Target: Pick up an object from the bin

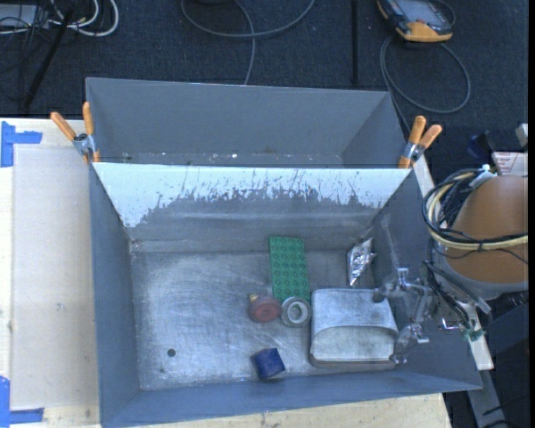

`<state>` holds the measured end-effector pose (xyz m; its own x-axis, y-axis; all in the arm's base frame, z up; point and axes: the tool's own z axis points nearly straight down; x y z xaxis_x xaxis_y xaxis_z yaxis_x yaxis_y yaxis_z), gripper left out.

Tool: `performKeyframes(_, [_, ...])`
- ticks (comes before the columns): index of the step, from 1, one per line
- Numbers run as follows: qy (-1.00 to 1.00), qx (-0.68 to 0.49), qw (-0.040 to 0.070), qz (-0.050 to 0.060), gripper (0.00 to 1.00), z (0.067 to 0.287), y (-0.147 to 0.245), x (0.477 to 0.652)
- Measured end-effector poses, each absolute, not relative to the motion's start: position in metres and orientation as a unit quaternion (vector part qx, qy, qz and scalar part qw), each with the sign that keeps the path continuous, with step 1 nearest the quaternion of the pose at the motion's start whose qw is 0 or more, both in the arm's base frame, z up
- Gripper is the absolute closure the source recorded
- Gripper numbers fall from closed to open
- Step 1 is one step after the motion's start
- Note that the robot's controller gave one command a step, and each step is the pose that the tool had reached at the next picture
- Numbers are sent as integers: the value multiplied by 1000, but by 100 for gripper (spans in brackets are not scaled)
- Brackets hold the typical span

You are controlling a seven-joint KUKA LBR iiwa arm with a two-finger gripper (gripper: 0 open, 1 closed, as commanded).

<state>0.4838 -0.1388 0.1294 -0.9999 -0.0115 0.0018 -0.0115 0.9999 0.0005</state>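
Observation:
My gripper hangs low at the bin's right wall, open, with one fingertip near the upper right corner and the other near the lower right corner of a grey rounded rectangular pad. The pad lies flat on the bin's floor, its right edge beside the fingers. Nothing shows held between them. A crumpled piece of silver foil lies just behind the gripper. Left of the pad lies a small silver tape roll.
A green studded plate lies at mid-floor, a red round piece beside the tape roll, and a blue block near the front wall. The arm with its cables stands outside the right wall.

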Motion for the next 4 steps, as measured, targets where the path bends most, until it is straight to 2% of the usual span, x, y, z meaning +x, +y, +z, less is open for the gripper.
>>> performKeyframes(1, [-1000, 10, -8, 4, 0, 99, -135, 509])
performKeyframes(2, [-999, -48, 1, 0, 0, 81, -114, 518])
performKeyframes(3, [-999, -47, -1, 0, 100, 82, -114, 519])
performKeyframes(4, [-996, 86, -3, 0, 100, 233, -98, 516])
